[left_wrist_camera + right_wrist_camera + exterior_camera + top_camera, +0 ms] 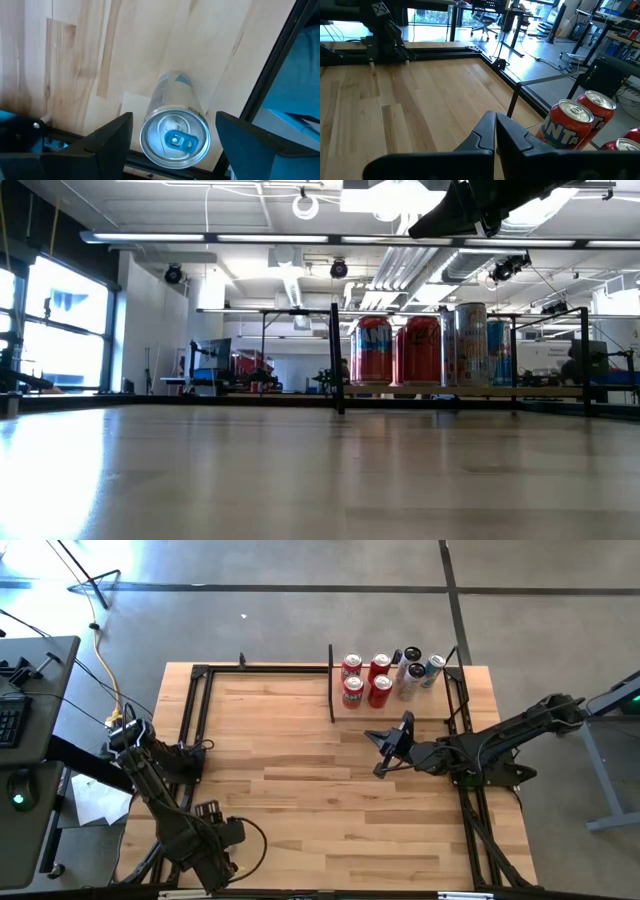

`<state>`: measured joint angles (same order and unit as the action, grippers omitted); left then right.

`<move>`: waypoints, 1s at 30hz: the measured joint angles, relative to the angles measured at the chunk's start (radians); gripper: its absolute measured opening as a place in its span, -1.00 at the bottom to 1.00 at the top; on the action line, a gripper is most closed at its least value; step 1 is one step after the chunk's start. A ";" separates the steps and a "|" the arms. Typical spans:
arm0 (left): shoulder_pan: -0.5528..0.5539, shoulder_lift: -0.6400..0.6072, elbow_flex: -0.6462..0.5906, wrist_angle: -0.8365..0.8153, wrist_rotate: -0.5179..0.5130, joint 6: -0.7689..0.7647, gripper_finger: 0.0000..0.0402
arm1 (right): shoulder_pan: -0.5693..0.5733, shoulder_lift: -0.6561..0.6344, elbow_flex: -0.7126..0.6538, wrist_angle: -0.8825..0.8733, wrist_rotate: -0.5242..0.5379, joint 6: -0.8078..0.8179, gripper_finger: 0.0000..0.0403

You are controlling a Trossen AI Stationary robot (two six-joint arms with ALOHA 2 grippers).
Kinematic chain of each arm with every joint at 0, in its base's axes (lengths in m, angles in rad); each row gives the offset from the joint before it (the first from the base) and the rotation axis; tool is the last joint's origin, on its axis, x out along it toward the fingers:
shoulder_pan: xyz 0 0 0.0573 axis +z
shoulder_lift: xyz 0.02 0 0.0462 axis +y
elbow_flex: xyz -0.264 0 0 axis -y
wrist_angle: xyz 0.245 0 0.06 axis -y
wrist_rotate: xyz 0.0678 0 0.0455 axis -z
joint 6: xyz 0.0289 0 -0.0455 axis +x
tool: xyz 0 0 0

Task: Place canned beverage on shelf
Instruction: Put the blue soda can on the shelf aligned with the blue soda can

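Observation:
A silver can [175, 125] stands upright on the table near its front left corner, top and pull tab facing the left wrist camera. My left gripper [174, 137] is open and points down, one finger on each side of the can's top with narrow gaps. In the high view the left gripper [215, 840] hides the can. The shelf [400, 712], a pale board with thin black posts, stands at the far right and holds several cans [380, 680], red and silver. My right gripper [385, 748] is shut and empty above the table, just in front of the shelf.
Black frame rails [195, 720] run along the table's left, far and right sides. The red cans [567, 127] stand close beside my right gripper [495, 135]. The shelf's cans [420, 350] show far off in the low view. Bare tabletop [300, 780] lies between the two arms.

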<state>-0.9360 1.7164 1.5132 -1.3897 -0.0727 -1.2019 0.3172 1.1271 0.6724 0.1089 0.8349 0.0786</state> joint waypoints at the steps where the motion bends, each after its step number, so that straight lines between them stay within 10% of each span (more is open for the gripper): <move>1: 0.000 0.000 0.000 -0.001 -0.001 0.001 0.37 | 0.000 0.000 0.000 0.000 0.000 0.000 -1.00; 30: 0.000 -0.005 -0.149 0.096 0.107 0.013 0.24 | 0.000 0.000 0.000 0.000 -0.022 0.001 -1.00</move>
<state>-0.9363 1.7119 1.3640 -1.2934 0.0341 -1.1884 0.3168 1.1271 0.6720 0.1093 0.8131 0.0796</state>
